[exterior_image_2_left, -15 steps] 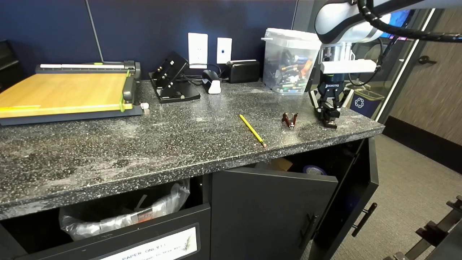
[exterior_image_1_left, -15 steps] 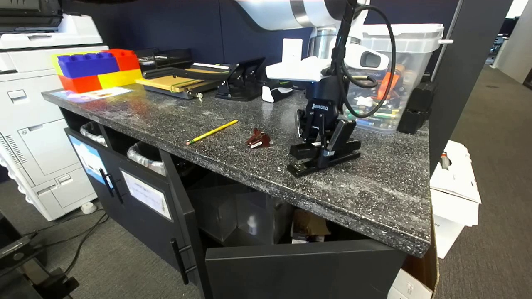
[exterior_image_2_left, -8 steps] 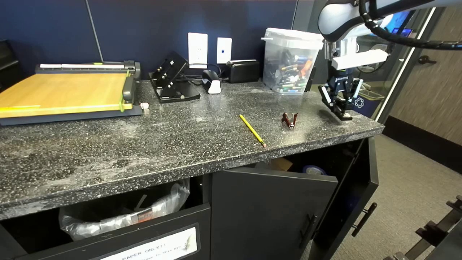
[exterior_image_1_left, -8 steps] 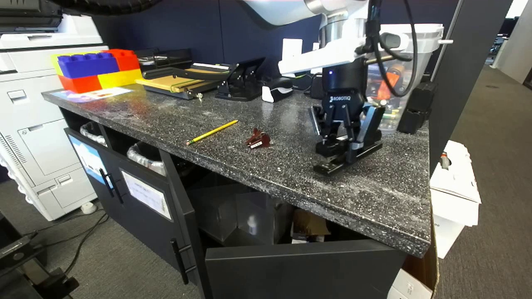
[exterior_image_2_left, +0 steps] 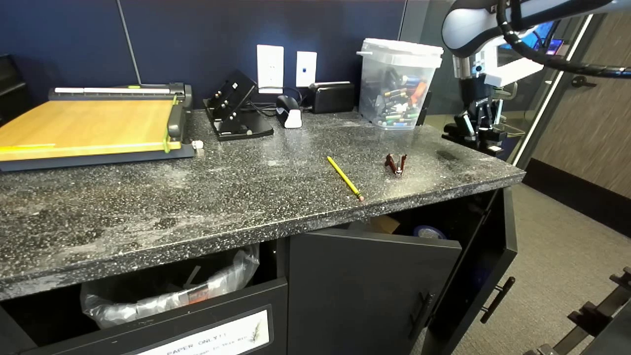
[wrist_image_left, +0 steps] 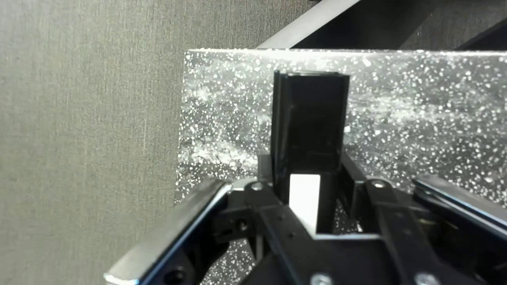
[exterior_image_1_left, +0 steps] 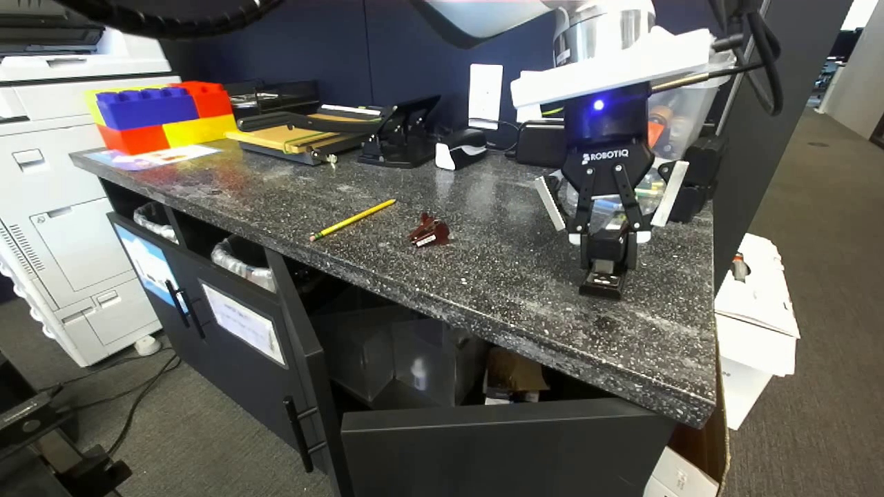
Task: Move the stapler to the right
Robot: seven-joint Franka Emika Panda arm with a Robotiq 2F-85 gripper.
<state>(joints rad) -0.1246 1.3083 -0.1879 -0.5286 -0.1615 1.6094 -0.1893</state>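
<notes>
In an exterior view, the gripper (exterior_image_1_left: 608, 254) is located right of center in the frame and points downward above the speckled countertop (exterior_image_1_left: 483, 269). Its fingers (exterior_image_1_left: 631, 252) stand apart by the width of the stapler (exterior_image_1_left: 602, 284) and clamp it from both sides; the near end of the stapler faces the lower edge of the frame. The yellow pencil (exterior_image_1_left: 352, 220) lies left of center, and the red-brown staple remover (exterior_image_1_left: 429, 232) lies near frame center, apart from the stapler. Toy blocks (exterior_image_1_left: 166, 114) are stacked at upper left, overlapping the printer (exterior_image_1_left: 76, 200). In an exterior view, the paper cutter (exterior_image_2_left: 88, 123) occupies the left, the hole punch (exterior_image_2_left: 236, 111) is left of center, and the clear tub (exterior_image_2_left: 394, 88) with markers is at upper right. The arm (exterior_image_2_left: 473, 29) enters at upper right; the gripper and stapler are below it, at the right-hand end of the countertop. Contact between stapler and countertop cannot be determined. In the wrist view, the gripper enters from the bottom edge; the stapler projects upward from between the fingers, near frame center. The floor (wrist_image_left: 87, 138) fills the left side.
</notes>
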